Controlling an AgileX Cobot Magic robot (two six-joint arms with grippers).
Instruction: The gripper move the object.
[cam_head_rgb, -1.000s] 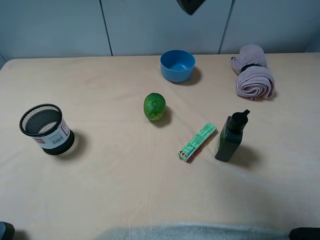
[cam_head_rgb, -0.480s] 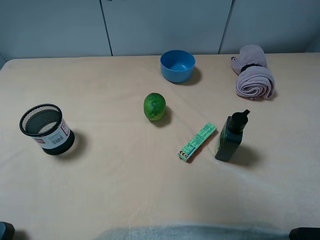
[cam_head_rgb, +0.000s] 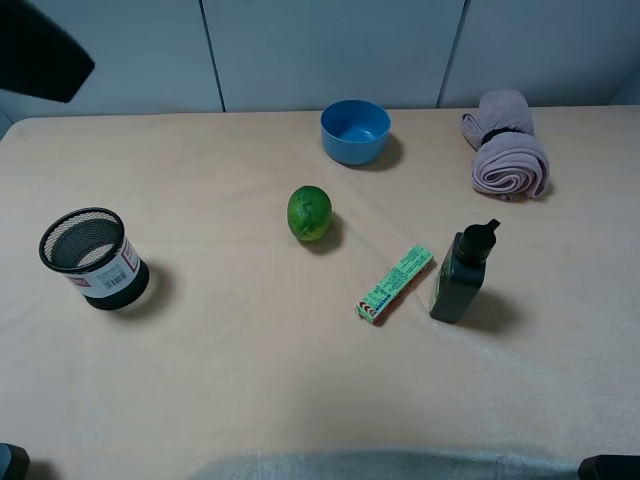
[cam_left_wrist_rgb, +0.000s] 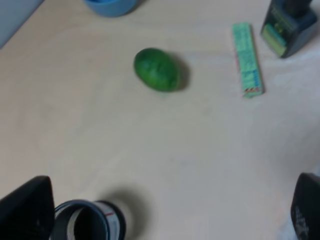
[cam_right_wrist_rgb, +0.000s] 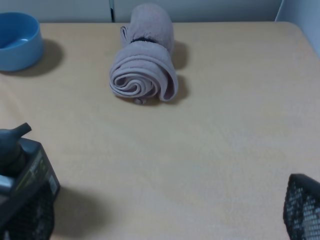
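I can see printed marks along the slim green box and a label on the mesh cup, but none of it is sharp enough for me to read. The box lies flat on the table just beside the dark pump bottle, near the lime, red-edged end toward me. My left gripper shows its fingers spread wide, above the cup in the wrist view; the right gripper is spread too, and only its view shows the rolled towel close up, while overhead catches just a dark arm corner.

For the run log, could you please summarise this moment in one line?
left gripper: open, high over table, empty | right gripper: open, empty | slim green box: untouched, between lime and dark bottle
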